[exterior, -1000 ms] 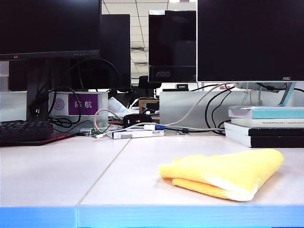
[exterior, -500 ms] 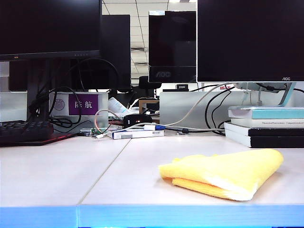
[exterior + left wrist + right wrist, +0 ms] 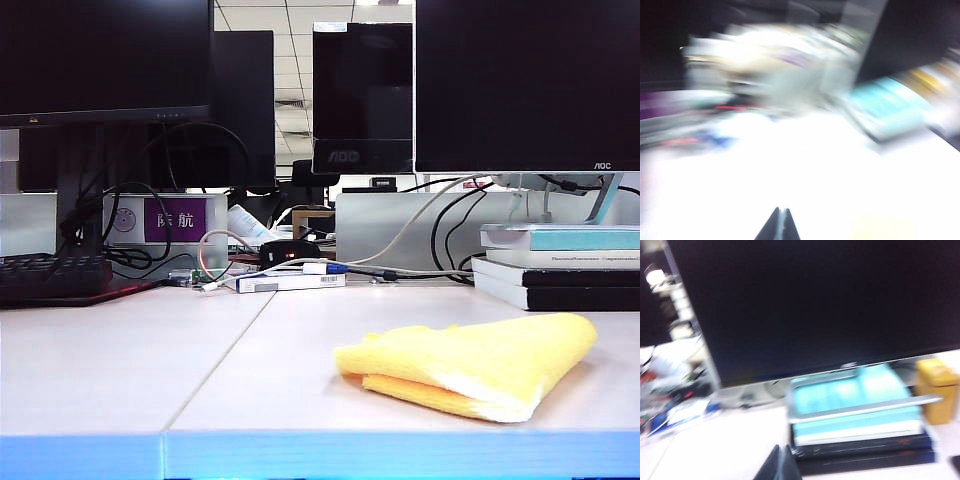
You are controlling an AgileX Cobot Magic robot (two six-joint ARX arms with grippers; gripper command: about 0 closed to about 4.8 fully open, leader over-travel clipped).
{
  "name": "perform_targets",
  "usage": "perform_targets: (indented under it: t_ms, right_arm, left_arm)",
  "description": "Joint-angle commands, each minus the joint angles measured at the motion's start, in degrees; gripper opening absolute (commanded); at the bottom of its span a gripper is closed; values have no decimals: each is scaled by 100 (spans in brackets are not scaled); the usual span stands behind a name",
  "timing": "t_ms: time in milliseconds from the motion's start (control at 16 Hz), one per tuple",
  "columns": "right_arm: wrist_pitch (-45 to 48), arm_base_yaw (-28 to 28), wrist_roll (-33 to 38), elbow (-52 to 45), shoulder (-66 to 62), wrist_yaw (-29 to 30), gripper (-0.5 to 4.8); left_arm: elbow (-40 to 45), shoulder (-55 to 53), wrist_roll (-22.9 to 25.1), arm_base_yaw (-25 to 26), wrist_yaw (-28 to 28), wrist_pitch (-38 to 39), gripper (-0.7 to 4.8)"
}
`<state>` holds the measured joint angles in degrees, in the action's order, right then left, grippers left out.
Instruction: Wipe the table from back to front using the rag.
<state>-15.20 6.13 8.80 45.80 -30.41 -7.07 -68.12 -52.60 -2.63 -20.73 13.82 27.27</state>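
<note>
The yellow rag (image 3: 470,365) lies folded on the off-white table (image 3: 120,370), right of the seam and near the light blue front edge. Neither arm shows in the exterior view. In the blurred left wrist view, my left gripper (image 3: 782,209) is shut and empty above the bright table top, with a faint yellow patch (image 3: 882,227), probably the rag, off to one side. My right gripper (image 3: 782,446) is also shut with nothing in it, high over the table, well in front of the stack of books (image 3: 855,415).
Monitors (image 3: 520,80) stand along the back. A stack of books (image 3: 560,265) sits at the back right, a keyboard (image 3: 55,275) at the back left, and cables and small boxes (image 3: 290,275) between them. A yellow container (image 3: 936,390) stands beside the books.
</note>
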Motion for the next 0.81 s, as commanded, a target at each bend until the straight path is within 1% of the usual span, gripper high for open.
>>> perform_targets:
  t_ms: [62, 125, 250, 312, 437, 562, 625, 687, 750, 812]
  right_arm:
    - [-304, 542, 15, 369, -431, 210, -1]
    - [-461, 780, 4, 463, -588, 208, -1]
    - [-627, 1303, -162, 557, -850, 232, -1]
    - [-673, 1611, -197, 560, -955, 229, -1]
    - [-879, 2326, -197, 560, -1261, 203, -1]
    - [-1263, 2745, -195, 560, -1486, 223, -1]
    - [-1622, 3040, -190, 560, -1679, 201, 0]
    - [-2026, 3285, -149, 557, -1923, 201, 131]
    - [-2188, 3292, -144, 557, -2094, 225, 241]
    - [-2271, 3311, -109, 555, -2293, 280, 243]
  left_arm:
    - [-328, -385, 597, -1080, -671, 444, -6]
    - [-442, -518, 688, -1318, -807, 667, -6]
    - [-621, -719, 695, -1685, -826, 962, -6]
    - [-669, -752, 695, -1777, -824, 1038, -6]
    - [-695, -752, 647, -1836, -669, 1038, -6]
    - [-697, -752, 649, -1840, -673, 1023, -6]
    - [-715, -752, 649, -1838, -671, 1014, -6]
    - [-732, -754, 649, -1843, -623, 942, -6]
    - [-732, -772, 647, -1843, -557, 887, -6]
    - [-732, -774, 649, -1843, -562, 883, -6]
